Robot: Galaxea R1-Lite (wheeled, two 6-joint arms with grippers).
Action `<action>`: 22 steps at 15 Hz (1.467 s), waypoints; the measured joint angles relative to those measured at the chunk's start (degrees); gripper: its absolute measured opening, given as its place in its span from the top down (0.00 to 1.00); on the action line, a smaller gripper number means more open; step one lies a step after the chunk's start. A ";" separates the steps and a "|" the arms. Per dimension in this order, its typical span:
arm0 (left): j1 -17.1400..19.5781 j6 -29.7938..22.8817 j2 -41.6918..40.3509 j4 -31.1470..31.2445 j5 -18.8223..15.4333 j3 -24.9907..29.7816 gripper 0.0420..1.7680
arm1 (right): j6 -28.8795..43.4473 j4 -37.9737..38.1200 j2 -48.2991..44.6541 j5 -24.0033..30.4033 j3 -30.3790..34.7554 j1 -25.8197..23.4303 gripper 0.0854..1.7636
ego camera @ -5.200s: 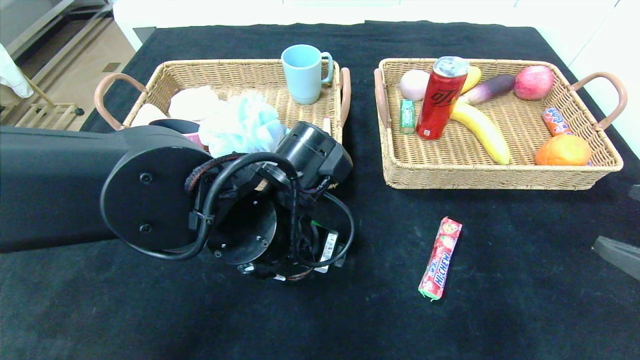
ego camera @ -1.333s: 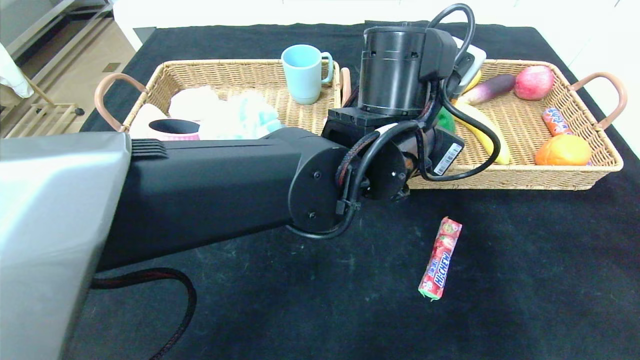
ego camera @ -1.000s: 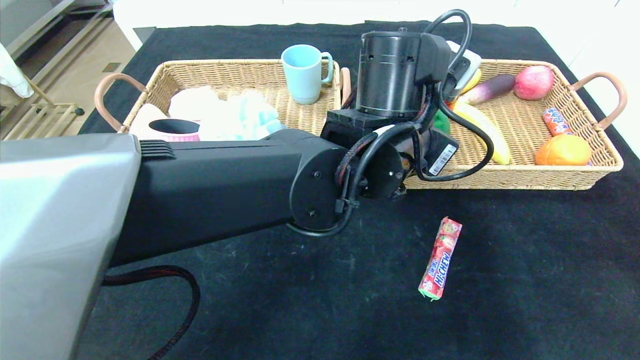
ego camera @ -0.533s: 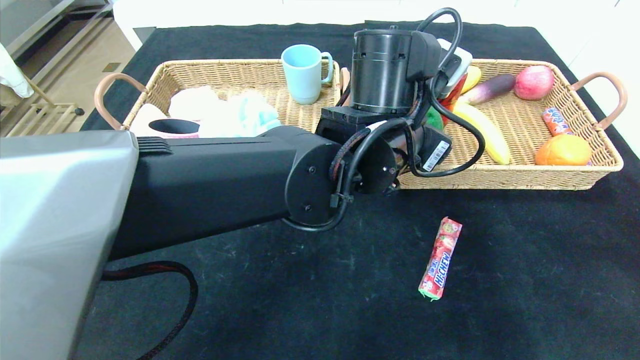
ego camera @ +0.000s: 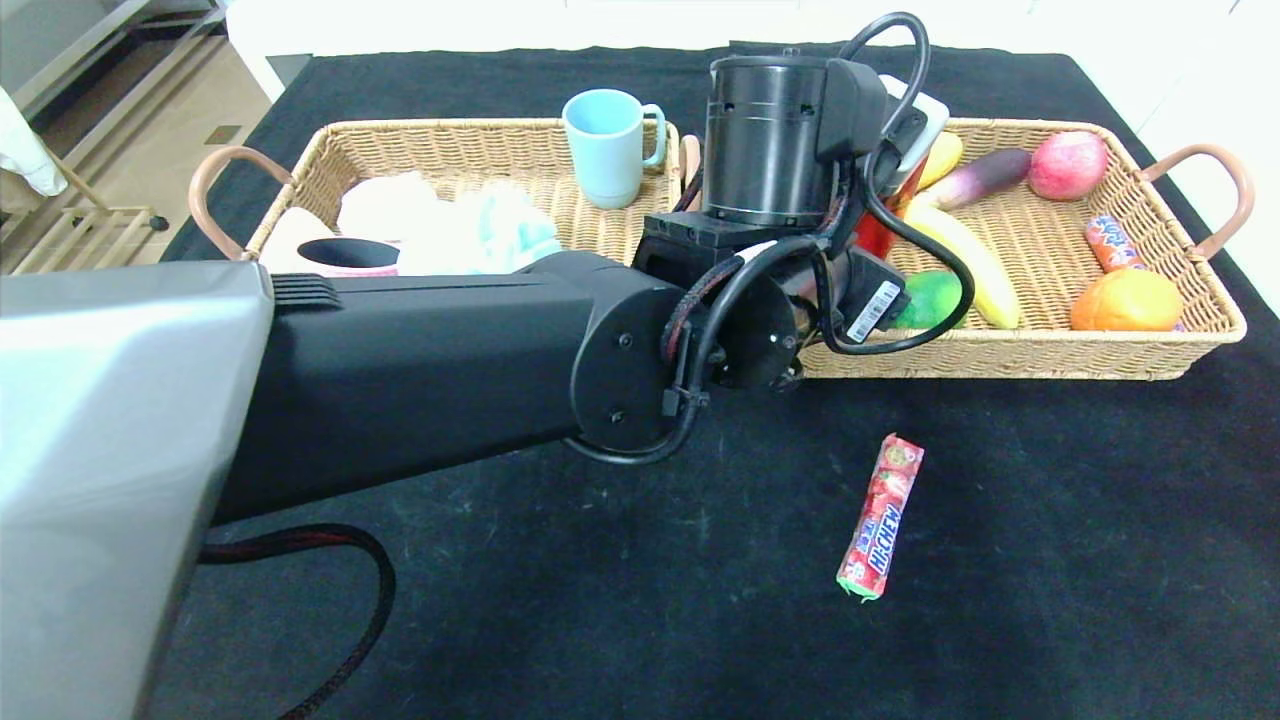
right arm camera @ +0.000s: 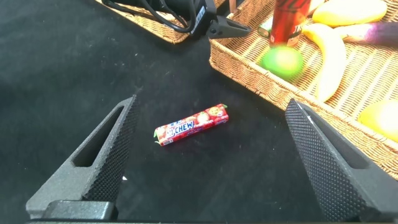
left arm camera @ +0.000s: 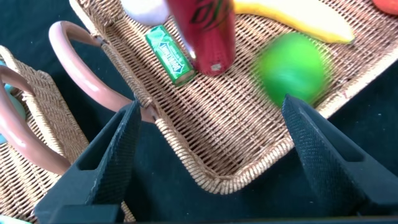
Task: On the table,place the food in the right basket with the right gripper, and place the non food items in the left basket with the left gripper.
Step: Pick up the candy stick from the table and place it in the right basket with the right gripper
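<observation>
Worktop [ego camera: 1050,560]: black cloth surface carrying 2 wicker baskets side by side at the far half.
Left arm: reaches from the near left across the middle to the near-left corner of the right basket.
Left basket [ego camera: 450,150]: far left; holds a light blue mug [ego camera: 605,145] at its far right corner, a pale blue bath puff [ego camera: 505,235], white soft items and a pink cup with a dark rim.
Right basket [ego camera: 1000,345]: far right; holds a red can [left arm camera: 205,34], a banana [ego camera: 965,262], an eggplant [ego camera: 975,178], an apple [ego camera: 1068,165], an orange [ego camera: 1125,300], a small candy pack [ego camera: 1108,242] and a green gum pack [left arm camera: 168,55].
Left gripper [left arm camera: 214,149]: over the near-left corner of the right basket, fingers spread wide apart, holding nothing.
Right gripper [right arm camera: 211,162]: above the bare worktop on the near right, fingers wide apart, holding nothing.
Green fruit [ego camera: 932,300]: round, lying free inside the right basket near its near wall, beside the banana and just beyond the left fingers.
Hi-Chew candy [ego camera: 880,515]: red stick on the worktop, near side of the right basket, well apart from both baskets.
</observation>
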 joint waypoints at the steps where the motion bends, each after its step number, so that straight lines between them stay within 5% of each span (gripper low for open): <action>1: -0.04 0.00 -0.04 -0.02 0.01 -0.02 0.07 | -0.01 0.00 0.02 0.00 0.00 0.00 0.03; 7: -1.00 -0.06 -2.40 1.52 1.90 1.30 0.05 | -0.01 0.02 -0.01 0.09 0.05 0.00 0.03; 10: -1.90 -0.46 -6.12 3.32 2.16 6.49 0.04 | 0.00 -0.04 -0.22 -0.02 -0.30 -0.50 0.03; 16: -4.24 -1.13 -20.32 3.54 -1.65 29.89 0.04 | -0.04 0.00 0.13 -0.35 -0.22 -1.49 0.03; 22: -1.18 -1.30 -39.89 2.99 -14.52 56.37 0.04 | -0.65 0.06 3.68 -0.63 0.39 -0.94 0.03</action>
